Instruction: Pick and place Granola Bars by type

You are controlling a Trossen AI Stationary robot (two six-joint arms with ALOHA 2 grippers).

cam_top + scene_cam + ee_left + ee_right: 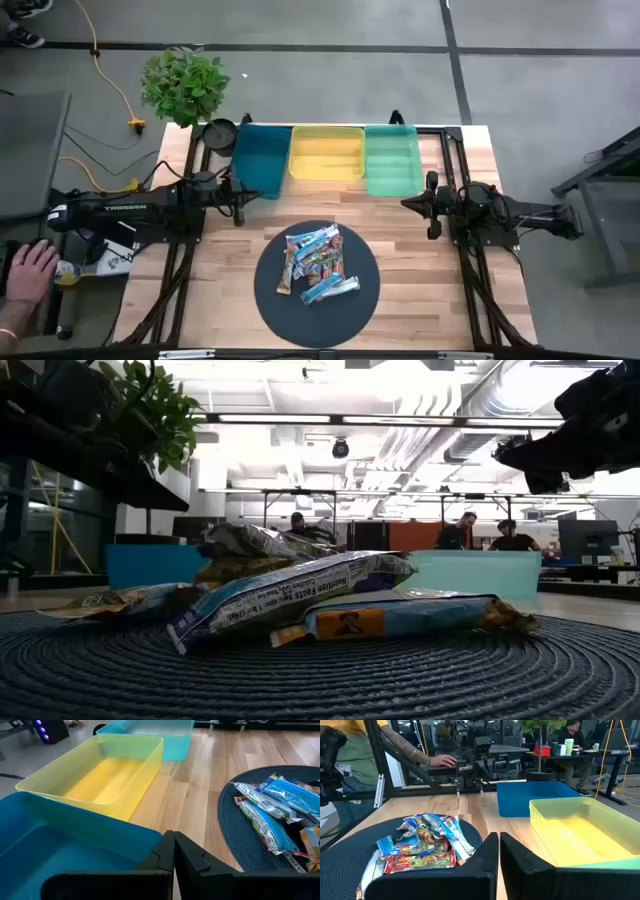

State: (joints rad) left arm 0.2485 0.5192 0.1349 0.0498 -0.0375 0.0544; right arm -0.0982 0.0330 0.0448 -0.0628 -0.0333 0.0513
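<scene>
Several granola bars (pixel 318 262) in blue, silver-white and red wrappers lie piled on a round dark woven mat (pixel 275 300) at the table's near middle; they also show in the low view (pixel 300 600), the left wrist view (pixel 272 812) and the right wrist view (pixel 422 845). My left gripper (pixel 238 195) is shut and empty, raised near the blue bin (pixel 258 160); it also shows in its wrist view (pixel 173 852). My right gripper (pixel 412 203) is shut and empty, raised near the green bin (pixel 392 160); it also shows in its wrist view (pixel 498 851).
Three bins stand in a row at the far edge: blue, yellow (pixel 326 153) and green. A potted plant (pixel 185 85) stands at the far left corner. A person's hand (pixel 32 270) rests off the table's left side. Bare wood lies between mat and bins.
</scene>
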